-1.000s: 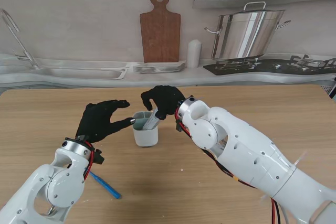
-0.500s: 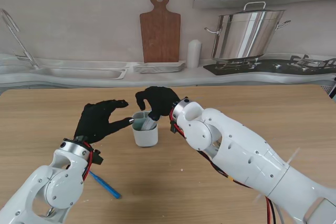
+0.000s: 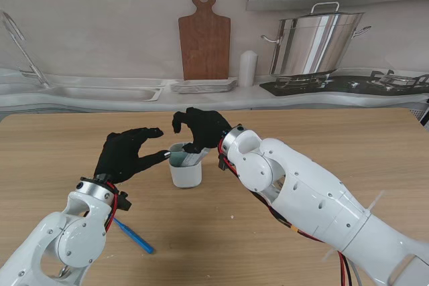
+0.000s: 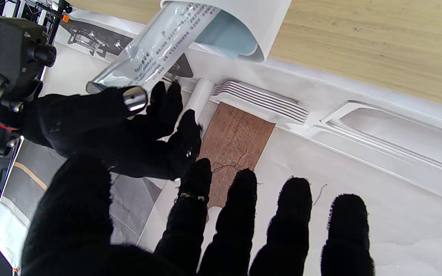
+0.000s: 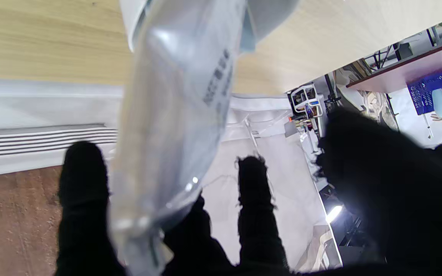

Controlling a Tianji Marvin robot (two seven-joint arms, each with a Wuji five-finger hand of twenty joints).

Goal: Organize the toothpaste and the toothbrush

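Fingers (image 3: 195, 145) of the right hand (image 3: 200, 127) have let go of a toothpaste tube (image 3: 192, 159) standing tilted in a white cup (image 3: 186, 173). Left hand (image 3: 127, 152) hovers spread beside the cup. Blue toothbrush (image 3: 134, 236) lies on the table (image 3: 80, 138).

stand: high, facing table (image 3: 80, 132) | wrists: close, inverted, blurry; share cup (image 3: 186, 165)

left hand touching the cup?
Not touching. In the stand view the left hand has a metal fingertip that looks close to the rim of the cup, but it hovers clear of it.
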